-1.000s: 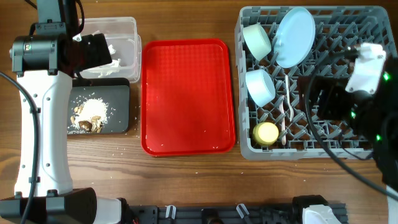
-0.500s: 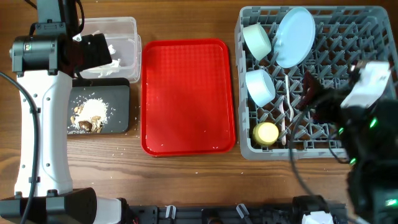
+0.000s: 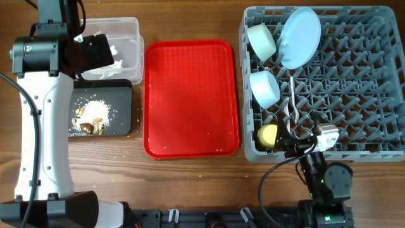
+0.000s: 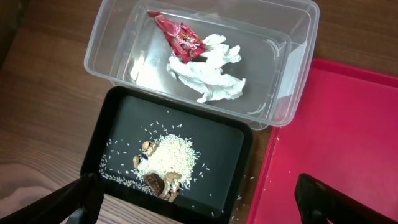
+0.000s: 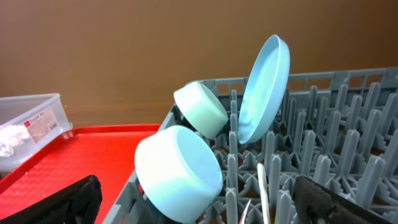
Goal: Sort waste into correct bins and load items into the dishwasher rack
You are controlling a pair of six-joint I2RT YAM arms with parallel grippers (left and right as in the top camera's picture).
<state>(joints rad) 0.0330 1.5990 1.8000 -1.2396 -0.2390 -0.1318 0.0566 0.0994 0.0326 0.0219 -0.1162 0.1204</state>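
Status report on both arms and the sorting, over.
Left gripper open above tub, right gripper open by rack. Wrapper, napkin in tub; scraps in black tray. Plate, bowls, cup racked. Nothing blocking.

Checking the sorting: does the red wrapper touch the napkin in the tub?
Touching: left wrist view shows the red wrapper overlapping the napkin.

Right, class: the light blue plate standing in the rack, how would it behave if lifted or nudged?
The plate looks rigid, so it probably keeps its shape when gripped. Its smooth face may be slippery. Leaning on edge between pegs of the rack, it could tip or roll if nudged.
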